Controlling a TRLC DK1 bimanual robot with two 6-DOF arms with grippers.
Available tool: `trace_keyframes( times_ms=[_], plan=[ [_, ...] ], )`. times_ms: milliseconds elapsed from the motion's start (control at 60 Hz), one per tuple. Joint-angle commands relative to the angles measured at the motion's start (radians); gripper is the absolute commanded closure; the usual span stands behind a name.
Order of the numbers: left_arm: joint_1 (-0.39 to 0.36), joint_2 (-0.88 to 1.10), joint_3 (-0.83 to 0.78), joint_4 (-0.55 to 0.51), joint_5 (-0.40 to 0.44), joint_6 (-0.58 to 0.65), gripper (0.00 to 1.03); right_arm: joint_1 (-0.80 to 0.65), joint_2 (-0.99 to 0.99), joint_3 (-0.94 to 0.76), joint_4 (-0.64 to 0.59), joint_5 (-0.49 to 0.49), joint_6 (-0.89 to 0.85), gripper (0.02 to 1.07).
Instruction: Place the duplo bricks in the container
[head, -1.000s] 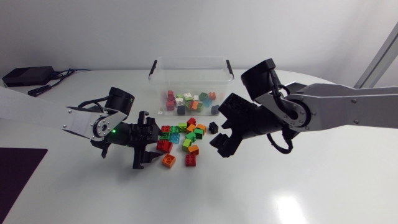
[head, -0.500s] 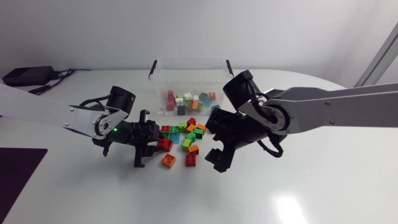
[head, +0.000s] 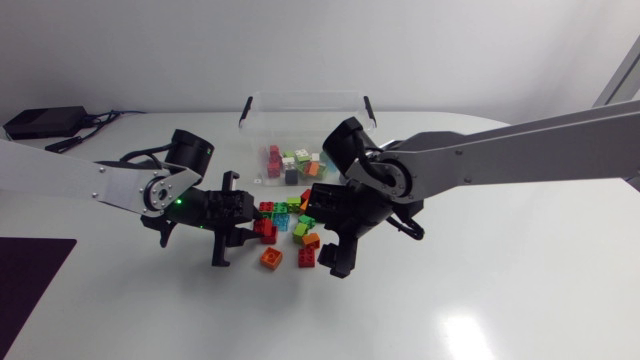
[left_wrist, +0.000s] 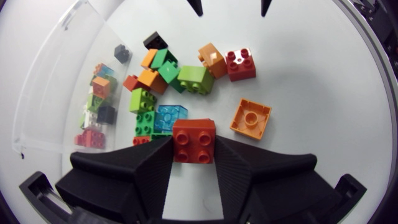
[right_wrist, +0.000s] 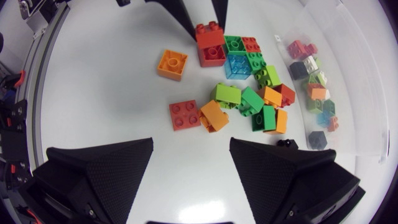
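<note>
Fingers of left gripper (left_wrist: 194, 148): pressed against both sides of a red brick (left_wrist: 194, 140); lifting it.
Fingers of right gripper (right_wrist: 191, 144): spread wide, nothing held.
Loose pile (right_wrist: 249, 102): lying on the table (right_wrist: 112, 99) ahead of the right fingertips, between the two grippers.
Orange brick (left_wrist: 250, 118): just beside the left fingertips, apart from the pile.
Container (head: 300, 97): beyond the pile; several duplo bricks (head: 298, 163) already inside.
Progress: judged about halfway.
Remaining: over a dozen bricks still to be transferred.

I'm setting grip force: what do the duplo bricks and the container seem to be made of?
The duplo bricks, like the red brick in the left gripper: probably hard plastic, smooth, slightly glossy; moulded studs, crisp edges. The container: clear thin plastic, apparently; bricks show through its walls.
</note>
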Motion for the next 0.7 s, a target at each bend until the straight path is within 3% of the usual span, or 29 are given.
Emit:
trace_keyframes(
  times_ms=[0, 417, 683],
  plan=[
    [0.009, -0.081, -0.014, -0.016, 0.026, 0.019, 0.72, 0.011, 0.049, 0.036, -0.032, -0.005, -0.052, 0.16],
    [0.07, -0.283, -0.081, -0.042, 0.116, -0.043, 0.72, 0.029, 0.153, 0.092, -0.095, -0.034, -0.099, 0.16],
    [0.082, -0.331, -0.072, -0.044, 0.127, -0.078, 0.72, 0.024, 0.21, 0.138, -0.096, -0.043, -0.112, 0.16]
  ],
)
